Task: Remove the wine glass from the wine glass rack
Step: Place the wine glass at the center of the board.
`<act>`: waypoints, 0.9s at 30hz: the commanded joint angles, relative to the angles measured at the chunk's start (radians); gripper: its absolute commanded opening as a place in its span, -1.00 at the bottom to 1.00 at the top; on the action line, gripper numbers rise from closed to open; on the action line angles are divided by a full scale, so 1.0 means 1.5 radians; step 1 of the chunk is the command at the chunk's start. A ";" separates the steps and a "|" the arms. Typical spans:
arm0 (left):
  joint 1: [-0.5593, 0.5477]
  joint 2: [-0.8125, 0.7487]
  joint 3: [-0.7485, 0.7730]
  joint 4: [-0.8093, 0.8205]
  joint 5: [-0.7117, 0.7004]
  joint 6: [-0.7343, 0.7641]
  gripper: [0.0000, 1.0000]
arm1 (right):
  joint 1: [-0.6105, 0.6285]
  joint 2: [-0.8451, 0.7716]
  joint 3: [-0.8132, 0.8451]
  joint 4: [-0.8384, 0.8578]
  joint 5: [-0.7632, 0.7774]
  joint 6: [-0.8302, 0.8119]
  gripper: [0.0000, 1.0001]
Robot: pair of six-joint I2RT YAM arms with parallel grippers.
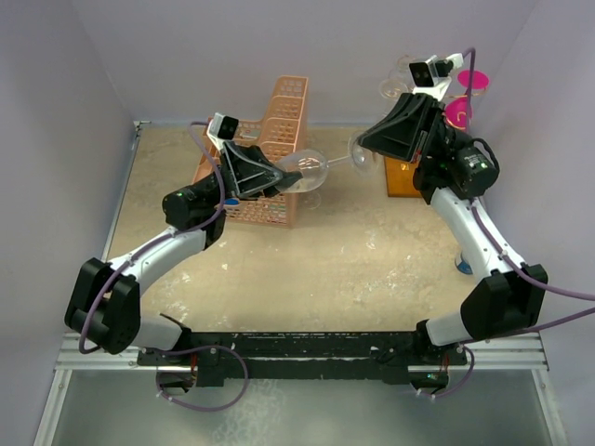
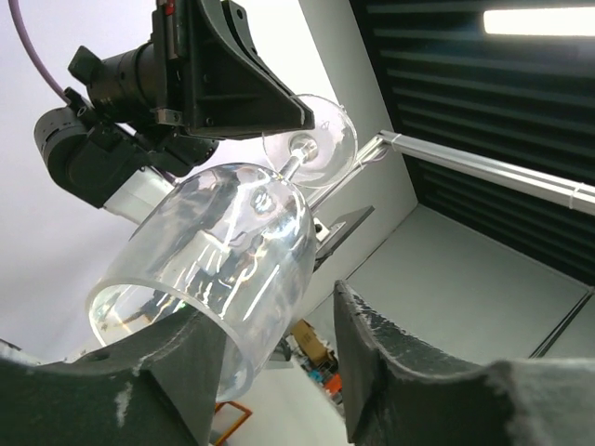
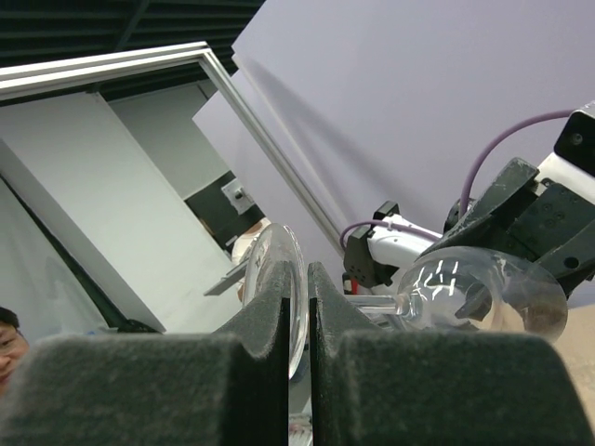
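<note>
Right hand (image 3: 298,281) pinches wine glass (image 2: 223,265) foot, left hand (image 2: 271,307) seemingly cradling bowl.

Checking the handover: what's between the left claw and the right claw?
Only the wine glass, sideways in mid-air: its bowl sits inside the open left claw and its foot is pinched in the right claw. The top view shows this.

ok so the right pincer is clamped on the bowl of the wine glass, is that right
No, not the bowl: the right pincer is clamped on the foot end of the wine glass. The bowl sits inside the left pincer. The right wrist view shows the foot in the pinch.
</note>
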 commanded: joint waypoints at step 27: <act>-0.009 -0.093 0.039 0.117 -0.045 -0.050 -1.00 | -0.003 0.041 -0.002 0.227 0.022 0.168 -0.79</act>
